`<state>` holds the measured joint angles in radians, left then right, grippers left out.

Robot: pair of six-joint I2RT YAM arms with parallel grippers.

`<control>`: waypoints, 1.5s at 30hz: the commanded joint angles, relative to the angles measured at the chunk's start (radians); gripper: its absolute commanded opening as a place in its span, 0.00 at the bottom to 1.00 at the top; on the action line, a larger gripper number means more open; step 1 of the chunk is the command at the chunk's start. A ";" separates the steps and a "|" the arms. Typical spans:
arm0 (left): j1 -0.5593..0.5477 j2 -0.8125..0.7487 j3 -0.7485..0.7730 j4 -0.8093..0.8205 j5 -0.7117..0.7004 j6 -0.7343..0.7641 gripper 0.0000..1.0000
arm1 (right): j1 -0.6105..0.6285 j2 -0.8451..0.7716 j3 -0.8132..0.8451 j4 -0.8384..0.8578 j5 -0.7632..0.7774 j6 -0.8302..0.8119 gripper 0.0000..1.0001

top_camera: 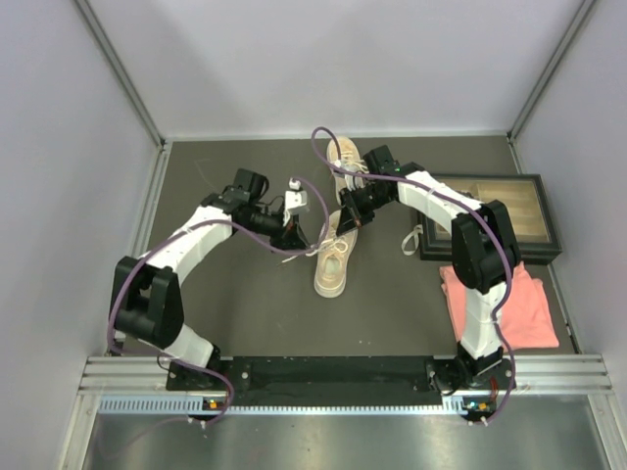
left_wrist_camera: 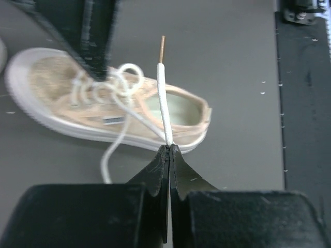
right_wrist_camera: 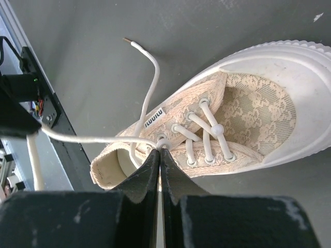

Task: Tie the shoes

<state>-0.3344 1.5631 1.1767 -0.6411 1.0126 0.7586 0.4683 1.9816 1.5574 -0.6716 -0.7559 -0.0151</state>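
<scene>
Arms bolted at the near edge of the counter (top_camera: 245, 313), both bent at the elbow and reaching inward so that the wrists meet over the middle. Left arm (top_camera: 186, 250): forearm sweeps right from a low elbow, wrist turned toward the near shoe (top_camera: 333, 264). Right arm (top_camera: 470, 235): elbow held high beside the framed tray (top_camera: 534, 220), forearm running left and down onto the same shoe. Pink cloth (top_camera: 500, 304) lies just in front of that tray, apart from the work.

Near shoe rests on the dark counter, heel toward the arms and toe away. Left pincer (left_wrist_camera: 169, 150) is fully closed on the lace (left_wrist_camera: 163, 98) a little below its brown tip (left_wrist_camera: 162, 46), which stands free above the fingertips. A hold so close to the end probably gives control for crossing or looping it. Right pincer (right_wrist_camera: 159, 151) is likewise clamped tight, nipping the lace where it leaves the top eyelets (right_wrist_camera: 164, 138). This looks like an anchor, so that a pull from the left tightens the strand without dragging the shoe. A taut strand runs from that pinch toward the left arm. The other lace end (right_wrist_camera: 145, 62) curves slack over the counter. No bow is visible, so the tying seems at an early stage.

Far shoe (top_camera: 348, 162) sits just beyond, with neither pincer on it.
</scene>
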 commanded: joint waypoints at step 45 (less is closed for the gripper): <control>-0.127 -0.020 -0.170 0.701 -0.292 -0.570 0.52 | 0.015 -0.081 -0.011 0.061 -0.062 -0.023 0.00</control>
<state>-0.4587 1.5040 0.9993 -0.0380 0.7273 0.2470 0.4728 1.9728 1.5368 -0.6426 -0.7799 -0.0185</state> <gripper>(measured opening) 0.522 0.006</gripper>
